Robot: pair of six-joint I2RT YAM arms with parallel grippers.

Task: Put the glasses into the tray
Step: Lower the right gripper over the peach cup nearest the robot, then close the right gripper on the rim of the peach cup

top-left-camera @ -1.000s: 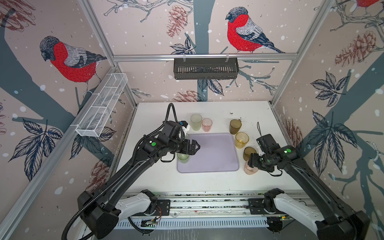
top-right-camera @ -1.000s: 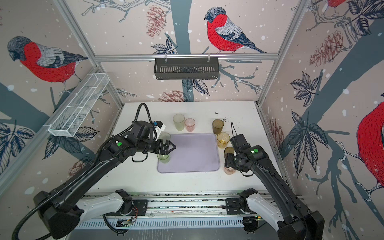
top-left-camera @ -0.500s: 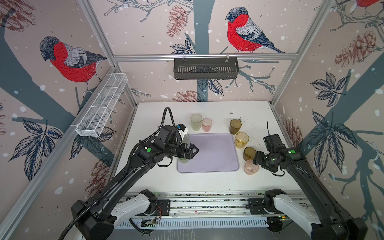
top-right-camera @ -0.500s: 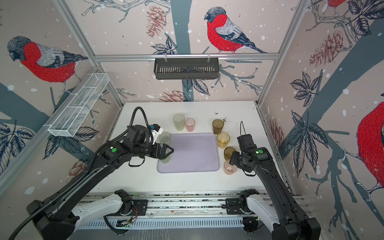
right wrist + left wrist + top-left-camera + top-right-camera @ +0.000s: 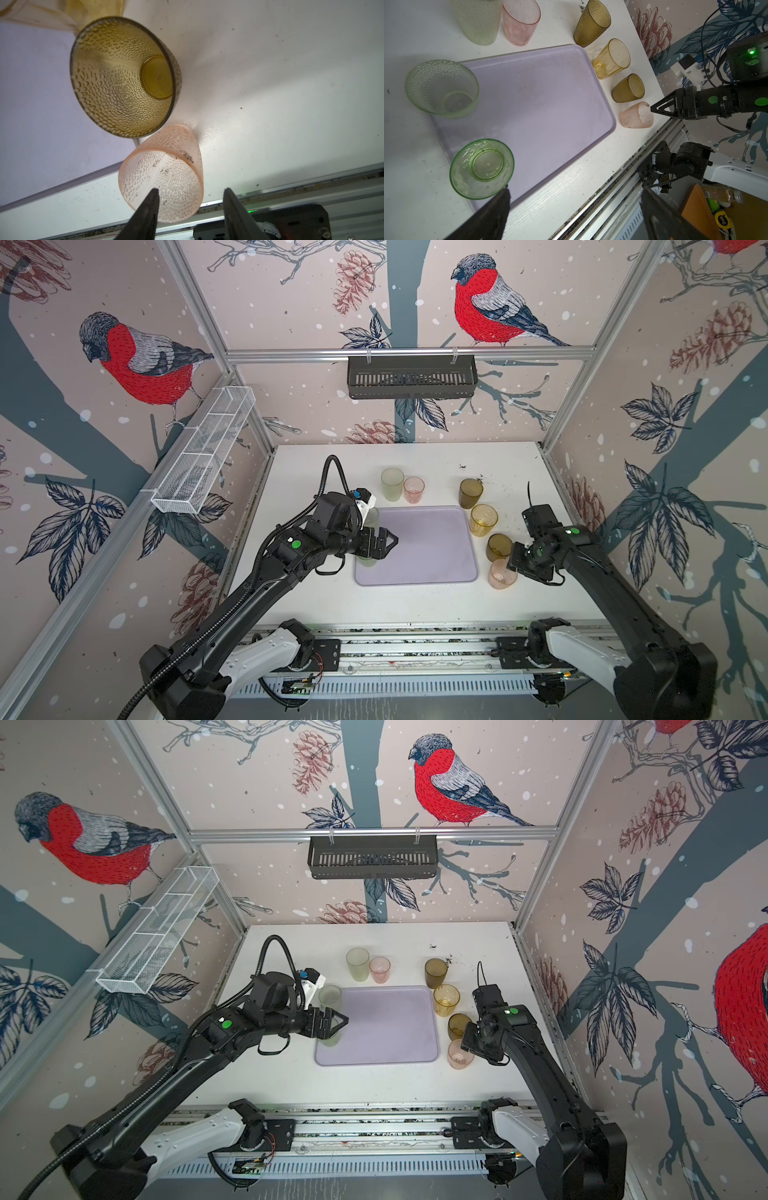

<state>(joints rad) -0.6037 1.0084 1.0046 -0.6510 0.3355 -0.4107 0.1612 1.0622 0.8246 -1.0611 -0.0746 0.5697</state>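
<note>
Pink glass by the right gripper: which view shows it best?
Right wrist view: the pink glass is close, dimples and dirt specks clear. Left wrist view shows it whole but smaller; both top views, tiny.

The tray [image 5: 539, 99] is plain pale lavender. The green glass [image 5: 440, 87], pink glass [image 5: 166, 176] and amber glass [image 5: 124, 83] carry dimples. The yellow glass [image 5: 612, 58] seems faceted, though blurred. The wallpaper [image 5: 137, 360] shows red-breasted birds.

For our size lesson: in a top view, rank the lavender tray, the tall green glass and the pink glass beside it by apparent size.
1. lavender tray
2. tall green glass
3. pink glass beside it
</note>
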